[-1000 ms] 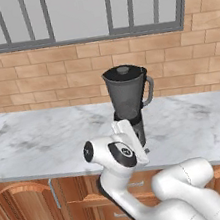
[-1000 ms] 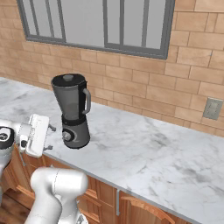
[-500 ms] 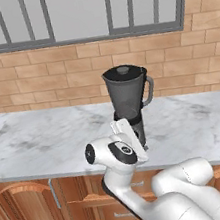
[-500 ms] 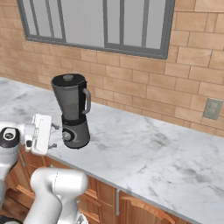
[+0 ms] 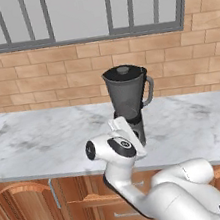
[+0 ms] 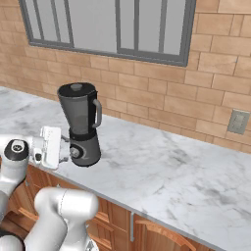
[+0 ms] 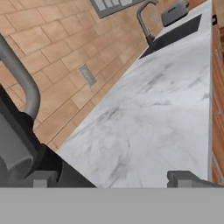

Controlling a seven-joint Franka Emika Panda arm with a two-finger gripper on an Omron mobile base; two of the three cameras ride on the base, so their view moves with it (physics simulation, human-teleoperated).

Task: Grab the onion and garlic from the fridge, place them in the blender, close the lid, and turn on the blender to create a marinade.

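Left base view: one blender [image 5: 128,104] upright on the marble table [image 5: 41,141], one lid [image 5: 122,72] seated on its jar. Right base view: one tool [image 6: 64,150] just beside the blender's base, level with the knob. Hand view: two fingertips [image 7: 186,178] spread wide, empty, blender at left, one sink [image 7: 175,34] far along the table.

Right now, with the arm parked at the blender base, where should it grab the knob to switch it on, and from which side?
Grip the round silver knob across its rim, coming in level from the counter-edge side, where the open tool already sits. It sticks out of the blender base's front, facing the arm, under the jar. The lid is on, and the marble counter alongside is bare.
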